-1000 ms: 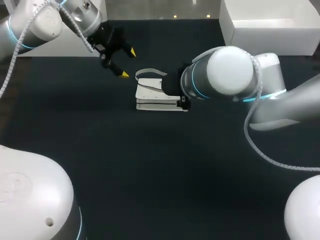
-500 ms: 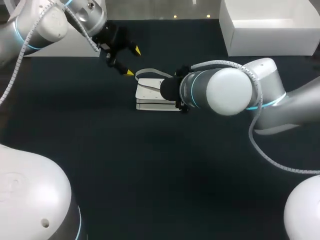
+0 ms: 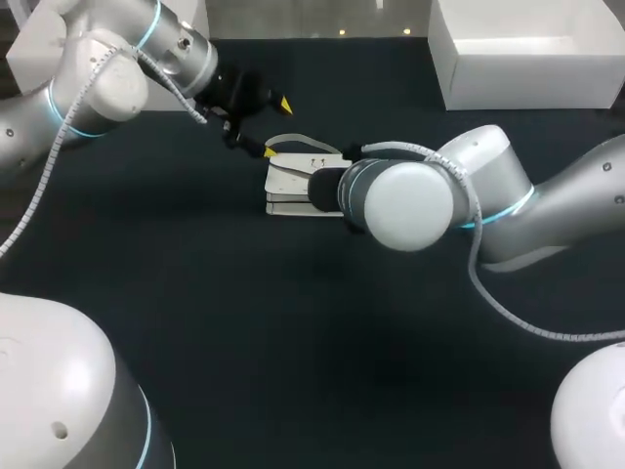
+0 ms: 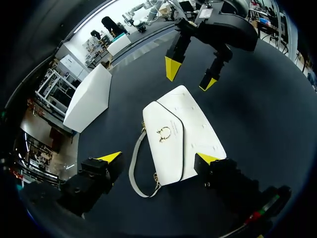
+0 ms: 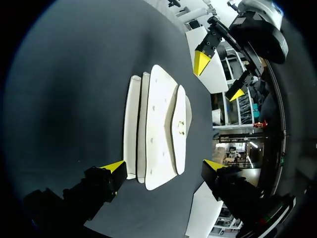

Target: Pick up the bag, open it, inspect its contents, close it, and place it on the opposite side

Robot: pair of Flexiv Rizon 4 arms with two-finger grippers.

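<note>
**White bag lies flat mid-table, both grippers open around it**

We see the white flap-front handbag (image 3: pixel 293 181) lying flat on the dark table (image 3: pixel 293 342), a little behind the table's middle in the head view. Its flap is down, and the small gold ring clasp (image 4: pixel 164 132) sits in the flap's middle. The pale grey shoulder strap (image 4: pixel 133 168) loops out from one side of the bag and rests on the table.

Our left gripper (image 3: pixel 276 128) comes in from the left side, above the strap end of the bag. Its jaws are spread wide. In the left wrist view the bag's near end lies between the two yellow tips of that gripper (image 4: pixel 158 158). One tip overlaps the bag's corner and the other stands apart, beyond the strap — we cannot tell whether the overlapping tip touches the bag.

Our right arm reaches in from the right, and in the head view its wrist hides its fingers. In the right wrist view the right gripper (image 5: pixel 164 165) is also spread wide, with the bag's (image 5: pixel 158 134) opposite end between its tips. Neither finger is clearly pressed against the bag. Each wrist view shows the other gripper facing it across the bag — the two stand well apart.

A white rectangular open box (image 3: pixel 527 59) sits at the far right corner of the table, well away from the bag.
</note>
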